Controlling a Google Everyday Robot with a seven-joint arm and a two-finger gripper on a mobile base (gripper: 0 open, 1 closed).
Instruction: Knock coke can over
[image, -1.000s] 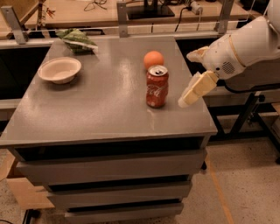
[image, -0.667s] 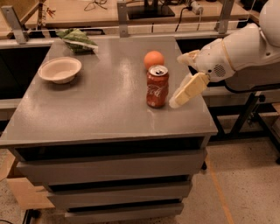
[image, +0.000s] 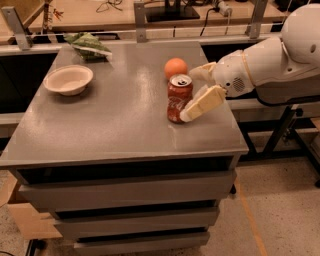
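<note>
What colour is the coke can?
The coke can is red with white script, camera view; end effector beside it.

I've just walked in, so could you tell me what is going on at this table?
The robot's gripper, fingers open, is at the right side of the coke can on the table, one finger close against it; contact is unclear. The can stands upright, not yet knocked over. An orange sits just behind it; a bowl lies far left.
</note>
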